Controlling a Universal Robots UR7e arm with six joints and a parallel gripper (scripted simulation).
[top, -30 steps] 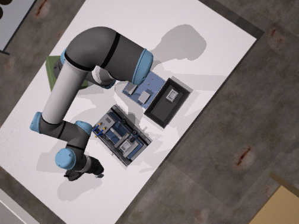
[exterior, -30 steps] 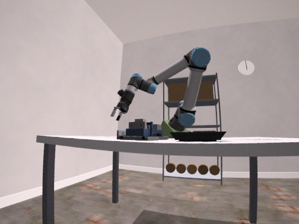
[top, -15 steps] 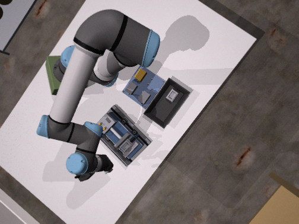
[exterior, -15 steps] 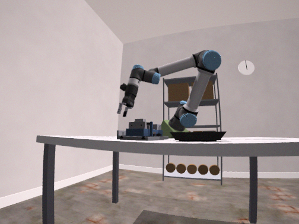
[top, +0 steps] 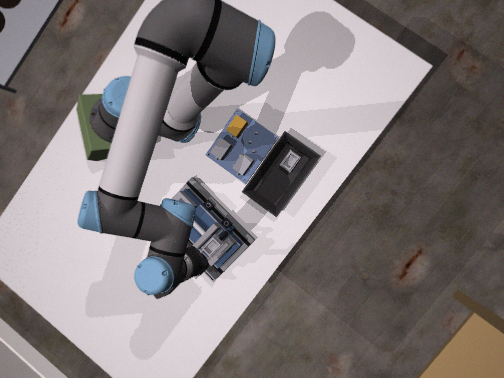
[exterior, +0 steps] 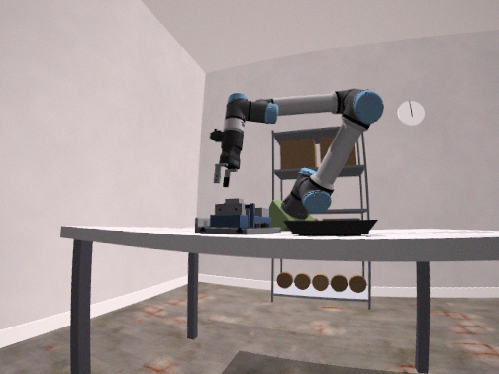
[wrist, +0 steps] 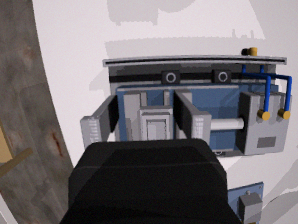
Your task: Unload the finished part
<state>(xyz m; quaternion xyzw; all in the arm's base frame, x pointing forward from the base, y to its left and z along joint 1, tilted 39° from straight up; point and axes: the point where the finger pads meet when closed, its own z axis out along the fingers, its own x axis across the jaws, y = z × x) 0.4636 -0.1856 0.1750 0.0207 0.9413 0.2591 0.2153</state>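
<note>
The finished part, a grey block with a pocket on top, sits clamped in the blue and grey vise near the table's front edge. It also shows in the wrist view, between the vise jaws. My gripper is open and empty. It points down and hovers well above the vise. In the wrist view my two fingers line up on either side of the part. The black outfeed tray lies to the right of the vise and holds one grey pocketed block at its far end.
A blue fixture plate with an orange block and two grey blocks lies between the arm's base and the tray. The arm's green base mount stands at the table's left. A shelf rack stands behind the table.
</note>
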